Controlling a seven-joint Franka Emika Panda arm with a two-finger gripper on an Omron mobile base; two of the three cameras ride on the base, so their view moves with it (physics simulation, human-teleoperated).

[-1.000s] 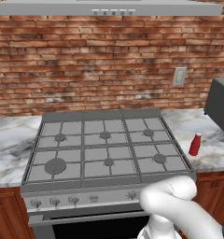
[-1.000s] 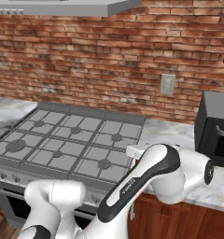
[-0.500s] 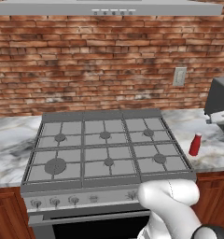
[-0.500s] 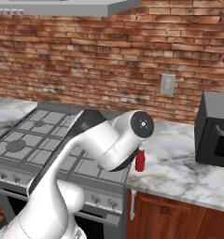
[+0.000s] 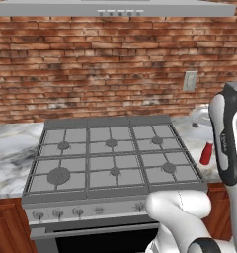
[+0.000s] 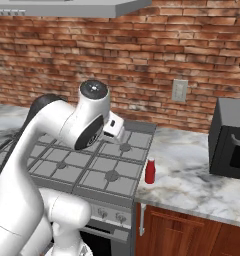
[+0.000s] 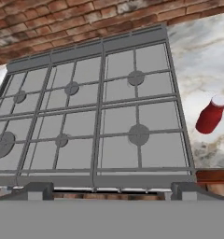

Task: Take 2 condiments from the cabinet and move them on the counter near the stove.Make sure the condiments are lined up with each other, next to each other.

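Note:
A slim red squeeze bottle (image 6: 150,171) with a pale cap stands upright on the marble counter (image 6: 192,175), just right of the stove (image 6: 92,167). It also shows past the stove's right edge (image 5: 206,153) and at the right of the hand view (image 7: 211,115). My gripper (image 7: 111,191) hangs above the stove's front, looking down on the burners. It is open, its fingertips (image 7: 39,190) wide apart with nothing between them, and it is well clear of the bottle. The arm (image 6: 77,125) rises over the stove.
A black microwave (image 6: 231,140) sits on the counter at the right. A wall outlet (image 6: 179,90) is set in the brick wall, and a grey hood (image 5: 115,6) hangs above the stove. Reddish base cabinets (image 6: 192,232) lie under the counter.
The arm has swung up and left from the right of the stove to stand high over it. The red bottle has stayed where it was, and the gripper stays open.

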